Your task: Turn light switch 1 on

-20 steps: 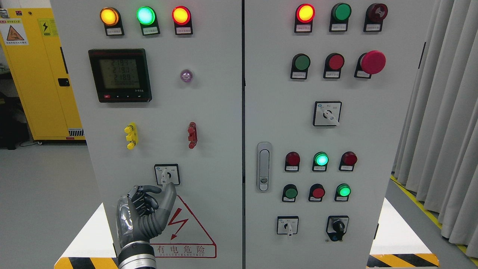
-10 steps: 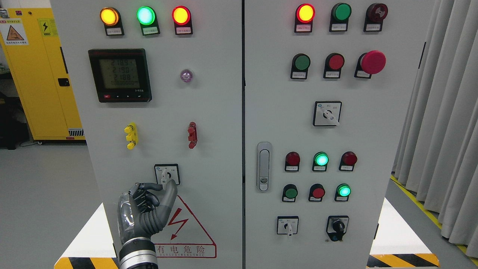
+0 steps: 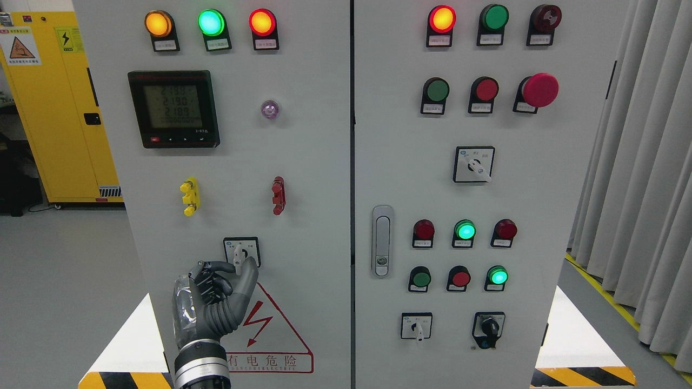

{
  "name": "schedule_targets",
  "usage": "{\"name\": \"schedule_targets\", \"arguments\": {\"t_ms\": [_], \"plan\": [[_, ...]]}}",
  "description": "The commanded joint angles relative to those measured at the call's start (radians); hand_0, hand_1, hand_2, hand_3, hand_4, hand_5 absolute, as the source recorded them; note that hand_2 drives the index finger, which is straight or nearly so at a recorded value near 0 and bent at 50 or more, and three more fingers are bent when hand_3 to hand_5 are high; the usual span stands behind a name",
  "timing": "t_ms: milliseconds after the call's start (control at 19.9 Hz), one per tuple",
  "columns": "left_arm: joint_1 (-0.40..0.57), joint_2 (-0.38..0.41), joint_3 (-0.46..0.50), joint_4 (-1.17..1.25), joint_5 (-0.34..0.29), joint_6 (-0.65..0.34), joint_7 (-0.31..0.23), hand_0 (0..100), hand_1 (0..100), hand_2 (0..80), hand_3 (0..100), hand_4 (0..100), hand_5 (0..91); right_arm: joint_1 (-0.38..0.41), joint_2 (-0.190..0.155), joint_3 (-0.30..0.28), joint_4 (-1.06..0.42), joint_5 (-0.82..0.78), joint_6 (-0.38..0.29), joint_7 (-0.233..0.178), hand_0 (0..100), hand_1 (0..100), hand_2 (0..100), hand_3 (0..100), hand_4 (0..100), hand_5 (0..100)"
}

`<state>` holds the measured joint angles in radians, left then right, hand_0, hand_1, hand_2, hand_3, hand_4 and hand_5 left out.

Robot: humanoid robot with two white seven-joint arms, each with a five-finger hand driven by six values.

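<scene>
The light switch is a small rotary selector (image 3: 241,252) on the left door of the grey cabinet (image 3: 303,162). Its white handle (image 3: 238,259) points straight down. My left hand (image 3: 239,266) comes up from the bottom edge and sits just under the selector. The fingers are curled, with the index fingertip (image 3: 228,267) left of the handle's lower end and the thumb (image 3: 250,270) right of it, pinching it. The other fingers are folded into the palm. My right hand is out of view.
A red electric-hazard sticker (image 3: 265,329) lies right under the hand. Yellow (image 3: 190,196) and red (image 3: 278,195) terminals stick out above the selector. The right door carries a latch (image 3: 382,240), buttons and other selectors (image 3: 416,326). A yellow locker (image 3: 54,102) stands at the left and curtains (image 3: 643,178) hang at the right.
My left hand has risen a little and its thumb and index finger have closed in around the handle's lower end. The handle still points down.
</scene>
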<state>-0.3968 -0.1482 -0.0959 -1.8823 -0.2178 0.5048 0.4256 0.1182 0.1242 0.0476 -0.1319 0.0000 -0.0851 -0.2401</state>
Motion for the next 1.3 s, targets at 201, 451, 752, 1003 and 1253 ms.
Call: {"name": "schedule_targets", "arguments": {"t_ms": [201, 451, 752, 1003, 1253], "plan": [[-0.014, -0.002, 0.001, 0.002, -0.002, 0.028, -0.001, 20, 67, 61.4, 94, 98, 90.3, 0.0, 0.0, 0.0, 0.0, -0.029, 0.001, -0.001, 0, 50, 4, 0, 0, 0], [-0.017, -0.002, 0.001, 0.003, -0.002, 0.029, -0.001, 21, 67, 61.5, 94, 98, 90.3, 0.0, 0.0, 0.0, 0.0, -0.029, 0.001, -0.001, 0, 50, 4, 0, 0, 0], [-0.02, -0.002, 0.001, 0.011, -0.002, 0.031, -0.001, 21, 67, 61.9, 94, 98, 90.4, 0.0, 0.0, 0.0, 0.0, -0.029, 0.001, 0.001, 0, 50, 4, 0, 0, 0], [-0.022, -0.002, 0.001, 0.015, -0.002, 0.041, -0.001, 22, 67, 62.1, 94, 98, 90.5, 0.0, 0.0, 0.0, 0.0, -0.029, 0.001, 0.001, 0, 50, 4, 0, 0, 0], [-0.024, -0.002, 0.001, 0.019, -0.002, 0.041, -0.001, 23, 66, 62.1, 94, 98, 90.5, 0.0, 0.0, 0.0, 0.0, -0.029, 0.001, -0.001, 0, 50, 4, 0, 0, 0]]}}
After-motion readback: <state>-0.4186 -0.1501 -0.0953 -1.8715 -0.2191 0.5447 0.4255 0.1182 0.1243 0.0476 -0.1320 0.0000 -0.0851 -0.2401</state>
